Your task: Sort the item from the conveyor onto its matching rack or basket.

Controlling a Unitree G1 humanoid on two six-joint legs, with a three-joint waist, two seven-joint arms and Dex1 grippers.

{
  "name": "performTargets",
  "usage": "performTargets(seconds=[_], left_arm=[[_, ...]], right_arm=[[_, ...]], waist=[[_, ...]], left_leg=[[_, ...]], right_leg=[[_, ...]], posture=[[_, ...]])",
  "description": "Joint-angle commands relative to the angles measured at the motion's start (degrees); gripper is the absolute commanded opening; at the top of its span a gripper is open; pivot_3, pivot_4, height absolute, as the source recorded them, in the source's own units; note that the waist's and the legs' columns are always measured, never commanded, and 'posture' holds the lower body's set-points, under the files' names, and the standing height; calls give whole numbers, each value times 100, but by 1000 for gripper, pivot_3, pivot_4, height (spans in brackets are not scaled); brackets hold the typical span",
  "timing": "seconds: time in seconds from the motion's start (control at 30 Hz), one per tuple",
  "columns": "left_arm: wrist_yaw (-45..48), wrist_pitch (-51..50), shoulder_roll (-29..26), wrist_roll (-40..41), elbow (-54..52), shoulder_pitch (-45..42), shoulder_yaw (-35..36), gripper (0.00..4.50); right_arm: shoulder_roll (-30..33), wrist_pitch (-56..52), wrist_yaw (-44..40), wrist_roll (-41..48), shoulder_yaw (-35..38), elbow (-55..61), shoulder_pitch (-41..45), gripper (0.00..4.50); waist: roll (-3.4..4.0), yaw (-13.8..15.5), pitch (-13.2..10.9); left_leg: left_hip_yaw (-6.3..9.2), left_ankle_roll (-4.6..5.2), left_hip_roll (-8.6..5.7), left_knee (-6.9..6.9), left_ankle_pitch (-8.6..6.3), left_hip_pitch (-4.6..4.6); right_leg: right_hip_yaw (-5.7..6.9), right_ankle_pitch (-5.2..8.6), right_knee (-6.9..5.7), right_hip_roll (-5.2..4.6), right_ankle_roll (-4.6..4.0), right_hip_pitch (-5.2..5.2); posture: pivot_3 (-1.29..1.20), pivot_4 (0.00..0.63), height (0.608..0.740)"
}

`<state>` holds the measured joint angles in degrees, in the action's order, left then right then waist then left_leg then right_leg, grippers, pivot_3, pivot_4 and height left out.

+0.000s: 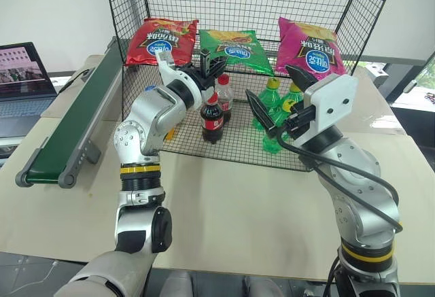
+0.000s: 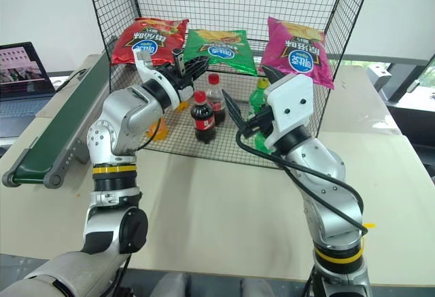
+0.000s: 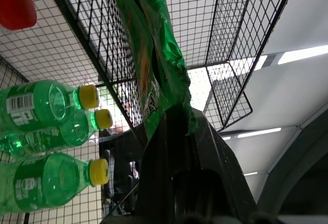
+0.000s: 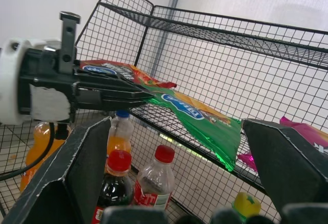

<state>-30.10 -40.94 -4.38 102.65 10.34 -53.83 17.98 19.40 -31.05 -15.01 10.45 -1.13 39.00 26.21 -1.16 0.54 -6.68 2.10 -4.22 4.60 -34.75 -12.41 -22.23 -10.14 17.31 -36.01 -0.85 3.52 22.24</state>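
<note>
The shiny green crisp bag with the blue-and-white oval logo (image 1: 234, 50) lies on the middle grid tier of the tall black wire-mesh rack (image 1: 326, 32), between a red crisp bag (image 1: 162, 41) at its nine o'clock and a magenta crisp bag (image 1: 309, 47) at its three o'clock. The left hand (image 1: 209, 66) is clamped together on the bag's near crimped edge, at the bag's seven o'clock corner; the left wrist view shows the foil pinched flat between the black fingers (image 3: 174, 147). The right hand (image 1: 277, 100) hangs with its fingers apart, holding nothing, over the green bottles (image 1: 275, 107) at the rack's base. The bag looks light, air-filled and slippery, with brittle contents, so the sealed seam is the sensible grip: a squeeze on the puffed middle would likely crush the crisps or let it slide. The long dark-green conveyor belt (image 1: 71, 124) sits at nine o'clock on the table (image 1: 231, 208), bare.
</note>
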Motion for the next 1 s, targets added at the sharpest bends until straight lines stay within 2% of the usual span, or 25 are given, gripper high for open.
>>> performTargets(seconds=[0.03, 0.17, 0.27, 0.4, 0.53, 0.57, 0.67, 0.73, 0.83, 0.9, 0.93, 1.0], left_arm=[[257, 12, 48, -130, -10, -223, 14, 48], [58, 21, 119, -228, -511, -23, -65, 48], [-37, 110, 166, -205, -790, 21, -39, 834], [-214, 34, 117, 207, -1024, 90, -32, 2598], [-610, -71, -133, 709, -1399, 514, -105, 4230], [-719, -135, -268, 868, -1537, 688, -141, 4396], [-764, -476, -626, 1034, -1970, 1203, -140, 4396], [-545, -761, -1205, 1034, -2242, 1659, -204, 4396], [506, -1200, -2114, -162, -2666, 2375, -416, 4396], [1137, -1122, -2624, -1461, -2863, 2845, -814, 4396], [1573, -769, -3029, -2593, -2947, 3152, -1282, 4396], [2149, -289, -3412, -3954, -3029, 3492, -1806, 4396]], right_arm=[[-29, 63, 24, 30, 68, 222, 74, 4500], [-43, 57, 33, 20, 72, 235, 38, 4500], [-52, 61, 38, 16, 71, 235, 29, 4500], [-58, 64, 22, 35, 65, 254, -5, 4500], [-44, 86, -29, 85, 101, 286, -113, 4500], [-41, 95, -46, 99, 96, 313, -183, 4500], [-26, 173, -144, 172, 51, 451, -554, 4500], [-31, 260, -217, 227, 39, 562, -1012, 4500], [13, 342, -250, 175, 40, 580, -1773, 4500], [-65, 344, -130, 117, 75, 476, -2223, 4500], [-101, 384, -17, -15, 56, 365, -2480, 4500], [-126, 460, 90, -167, 40, 243, -2753, 4500]], waist=[[0, -2, 0], [0, -2, 0], [0, -1, 0], [0, 1, 0], [1, -11, 1], [1, -19, 1], [2, -41, 1], [2, -66, 1], [4, -92, 1], [5, -90, 0], [6, -90, 0], [6, -112, -1]], left_leg=[[0, -1, 0, 1, 0, 0], [0, -1, 0, 0, 0, -2], [0, -1, 1, 1, 1, -1], [0, 1, 1, -1, -1, -1], [1, 1, 1, 0, -1, 1], [1, 1, 2, 1, -1, 1], [2, 1, 2, 1, -1, 3], [2, -1, 3, 0, 1, 3], [2, -18, 3, 6, 10, 4], [0, -31, 1, 9, 17, 10], [0, -31, 0, 14, 17, 13], [0, -30, -1, 26, 16, 18]], right_leg=[[0, 0, 1, 0, 0, 0], [0, 0, 0, 0, 0, 1], [0, 0, -1, 0, 0, 1], [-1, 0, -1, 0, 0, 0], [-1, 0, -2, 0, 0, 0], [-1, 0, -5, 0, 0, 0], [-1, 0, -7, 0, 0, 0], [-1, 0, -8, 0, 0, 0], [0, 1, -9, 0, 0, 3], [0, 3, -8, -3, -1, -2], [1, 3, -5, -3, -1, -1], [-1, 4, -3, -4, -4, 1]], posture=[[0, 150, 740], [0, 150, 740], [0, 150, 740], [0, 150, 740], [0, 150, 740], [0, 150, 740], [0, 150, 740], [0, 150, 740], [0, 150, 740], [0, 150, 740], [0, 150, 740], [0, 150, 740]])
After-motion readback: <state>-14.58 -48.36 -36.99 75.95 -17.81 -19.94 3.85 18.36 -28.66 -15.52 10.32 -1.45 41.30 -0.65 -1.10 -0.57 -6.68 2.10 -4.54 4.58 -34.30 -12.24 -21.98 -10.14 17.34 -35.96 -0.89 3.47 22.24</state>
